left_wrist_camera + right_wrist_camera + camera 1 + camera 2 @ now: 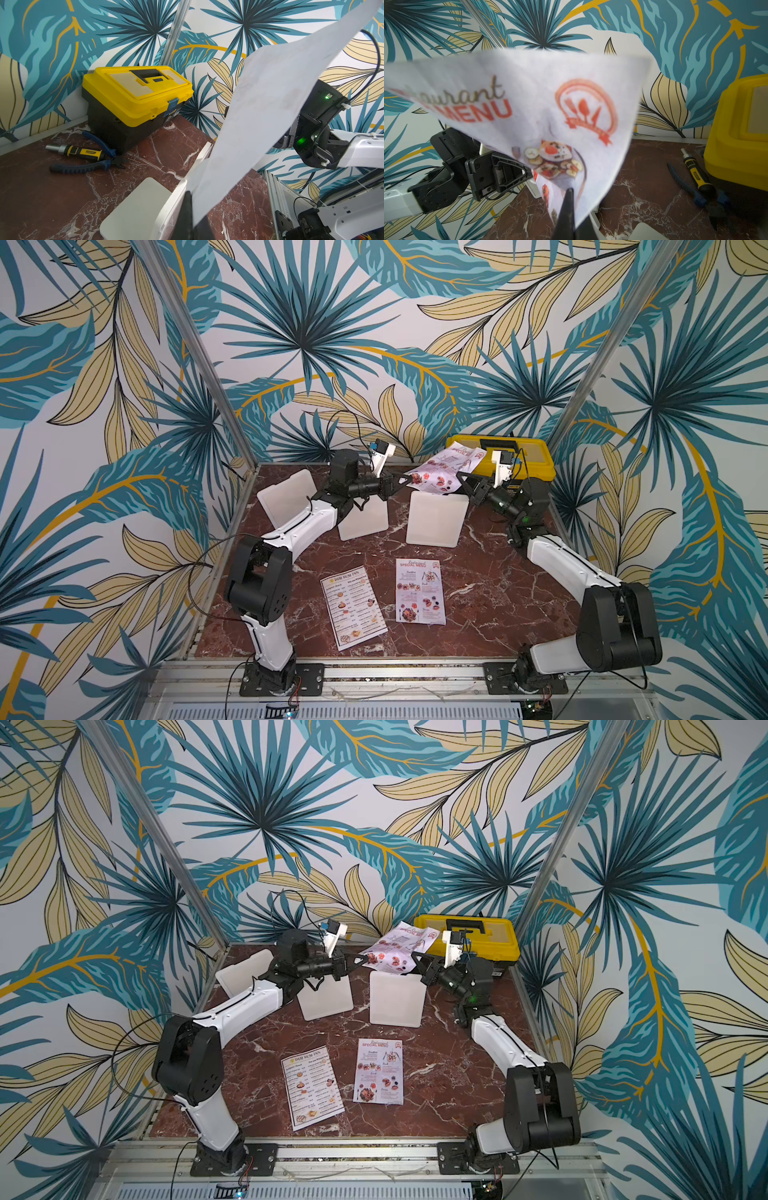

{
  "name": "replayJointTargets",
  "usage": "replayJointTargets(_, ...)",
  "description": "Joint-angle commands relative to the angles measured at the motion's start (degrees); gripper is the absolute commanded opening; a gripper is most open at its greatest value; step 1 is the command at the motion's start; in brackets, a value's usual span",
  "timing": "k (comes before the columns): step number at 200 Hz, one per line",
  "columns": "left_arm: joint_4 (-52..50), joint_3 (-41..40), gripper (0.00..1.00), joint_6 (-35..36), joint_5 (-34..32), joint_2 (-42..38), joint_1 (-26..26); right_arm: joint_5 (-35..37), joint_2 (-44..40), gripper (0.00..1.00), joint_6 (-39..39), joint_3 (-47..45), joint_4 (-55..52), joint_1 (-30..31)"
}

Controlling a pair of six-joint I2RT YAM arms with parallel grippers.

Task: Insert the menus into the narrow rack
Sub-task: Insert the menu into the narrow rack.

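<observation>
A crumpled "SPECIAL MENU" sheet [440,466] [395,946] hangs in the air at the back of the table, held from both sides. My left gripper [409,479] [190,195] is shut on its left lower corner, and my right gripper [459,477] [570,191] is shut on its right side. Its lower edge reaches the top of a white rack [436,520] [397,1002] directly beneath; I cannot tell whether it is inside. The white "DIM SUM INN" menu [353,612] and another "SPECIAL MENU" sheet [419,591] lie flat at the front.
Two more white racks [365,522] [284,495] stand to the left, the nearer one under my left wrist. A yellow and black toolbox [528,460] sits in the back right corner. Blue-handled pliers [83,166] and a screwdriver [76,150] lie beside it.
</observation>
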Motion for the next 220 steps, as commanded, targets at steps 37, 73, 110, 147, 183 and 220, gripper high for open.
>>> replayJointTargets(37, 0.62, 1.62, 0.00, -0.80, -3.93, -0.16, 1.31, 4.51, -1.37, 0.00, -0.92, 2.89, -5.62, -1.02)
replayJointTargets(73, -0.20, 2.53, 0.00, -0.82, -5.34, 0.11, 1.33, 5.42, -1.37, 0.00, -1.20, 4.31, -9.00, -0.98)
replayJointTargets(110, -2.20, 4.16, 0.00, -0.46, -6.28, 0.47, 1.28, 6.15, -1.55, 0.00, -1.59, 5.04, -11.21, -0.96)
replayJointTargets(147, -2.76, 4.70, 0.00, -0.43, -6.62, 0.69, 1.35, 6.64, -1.24, 0.00, -1.85, 6.17, -13.44, -0.92)
replayJointTargets(183, -3.34, 5.11, 0.00, -0.61, -6.96, 0.90, 1.28, 7.12, -1.52, 0.00, -2.10, 6.88, -15.72, -0.93)
replayJointTargets(220, -3.52, 5.22, 0.00, -1.14, -6.94, 1.15, 1.27, 7.52, -1.81, 0.00, -2.83, 7.35, -18.58, -0.93)
